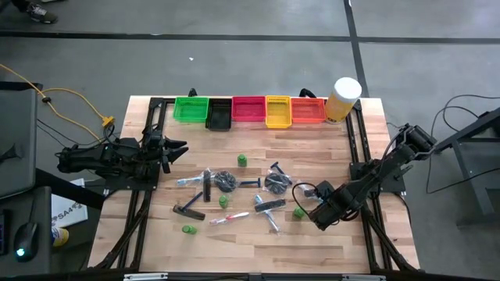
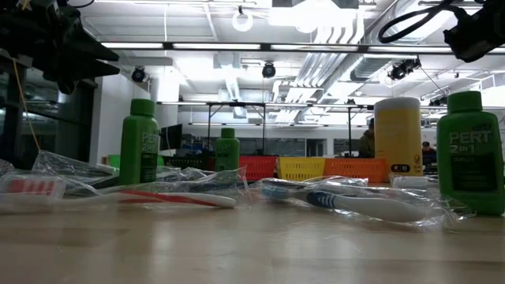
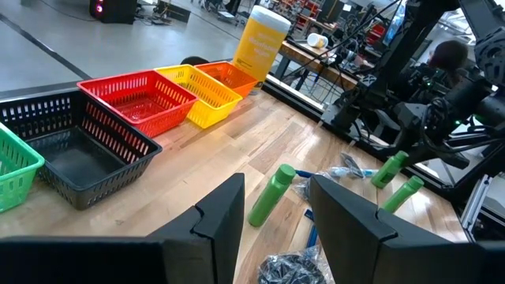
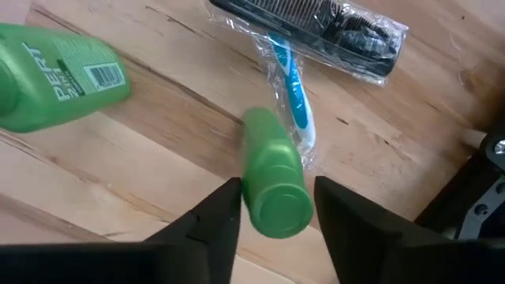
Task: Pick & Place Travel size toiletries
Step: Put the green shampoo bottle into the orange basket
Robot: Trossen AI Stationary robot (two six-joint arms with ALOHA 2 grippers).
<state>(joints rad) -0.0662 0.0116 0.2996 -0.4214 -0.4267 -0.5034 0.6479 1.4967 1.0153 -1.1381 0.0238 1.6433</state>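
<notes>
Toiletries lie scattered over the middle of the wooden table: green bottles, wrapped combs, toothbrushes and dark discs. My right gripper hangs open over the table's near right part, raised above an upright green bottle. In the right wrist view its fingers frame that bottle's cap from above without touching it. A second green bottle, a wrapped black comb and a blue toothbrush lie around it. My left gripper waits open at the left edge, above the table.
A row of bins lines the far edge: green, black, red, yellow, orange. A pale-yellow cylinder with a white lid stands at the far right corner. Bare wood lies between bins and toiletries.
</notes>
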